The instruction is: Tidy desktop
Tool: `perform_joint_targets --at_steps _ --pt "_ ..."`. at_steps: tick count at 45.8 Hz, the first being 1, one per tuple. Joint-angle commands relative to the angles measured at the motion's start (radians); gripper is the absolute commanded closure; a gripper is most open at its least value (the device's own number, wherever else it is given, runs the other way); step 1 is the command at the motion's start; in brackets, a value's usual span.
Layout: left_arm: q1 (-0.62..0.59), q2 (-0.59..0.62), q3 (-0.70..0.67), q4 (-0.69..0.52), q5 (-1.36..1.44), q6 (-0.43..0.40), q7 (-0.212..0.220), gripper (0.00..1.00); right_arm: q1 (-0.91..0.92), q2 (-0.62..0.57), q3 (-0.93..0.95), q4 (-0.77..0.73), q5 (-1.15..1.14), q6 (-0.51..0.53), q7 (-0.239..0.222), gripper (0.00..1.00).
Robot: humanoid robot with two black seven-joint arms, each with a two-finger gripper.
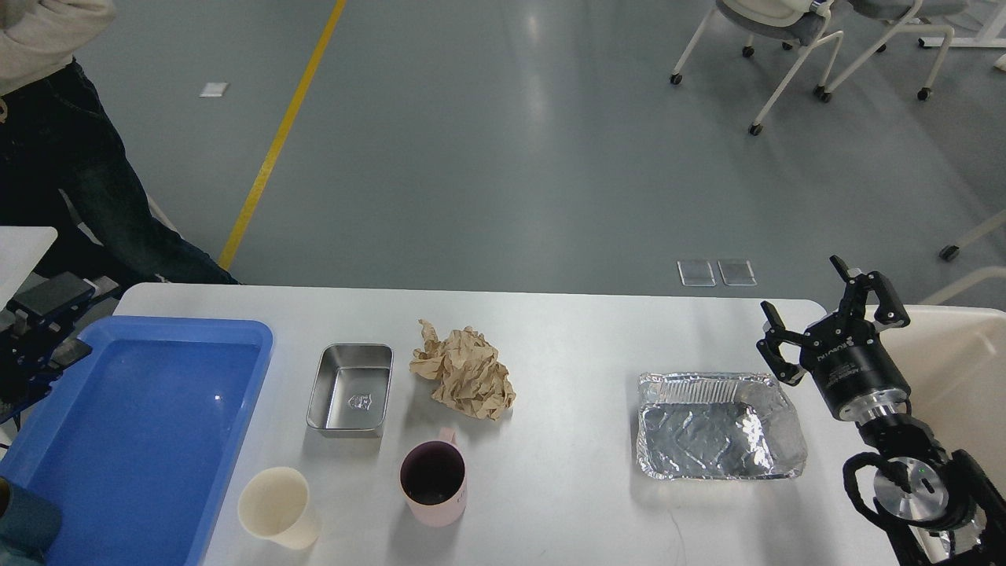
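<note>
The white desktop carries a small steel tin, a crumpled ball of brown paper, a pink mug with a dark inside, a cream paper cup and a crumpled foil tray. My right gripper is open and empty. It hangs over the desktop's far right corner, just beyond and to the right of the foil tray. My left gripper is partly in view.
A blue plastic tray lies at the left end. A cream bin stands off the right edge, behind my right arm. A person in jeans stands at the far left. Chairs stand far back right.
</note>
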Motion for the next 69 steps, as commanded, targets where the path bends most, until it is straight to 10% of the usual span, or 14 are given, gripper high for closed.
perform_joint_targets --at_steps 1,25,40,56,69 --pt "0.002 0.089 0.052 -0.003 0.088 -0.014 0.000 0.03 0.002 -0.011 0.000 -0.001 -0.001 -0.002 0.000 0.00" --pt "-0.048 0.051 0.080 -0.004 0.362 -0.156 -0.003 0.03 0.008 -0.037 -0.010 -0.001 -0.003 -0.005 -0.002 0.00" --pt "-0.303 -0.164 0.095 0.005 0.461 -0.328 0.020 0.03 0.005 -0.041 -0.011 0.004 -0.003 -0.006 0.000 0.00" --pt "-0.676 -0.489 0.572 0.115 0.587 -0.311 0.141 0.03 0.005 -0.043 -0.011 0.005 -0.064 -0.022 0.000 0.00" --pt "-0.713 -0.589 0.729 0.117 0.725 -0.319 0.209 0.03 0.007 -0.043 -0.010 0.007 -0.145 -0.080 0.000 0.00"
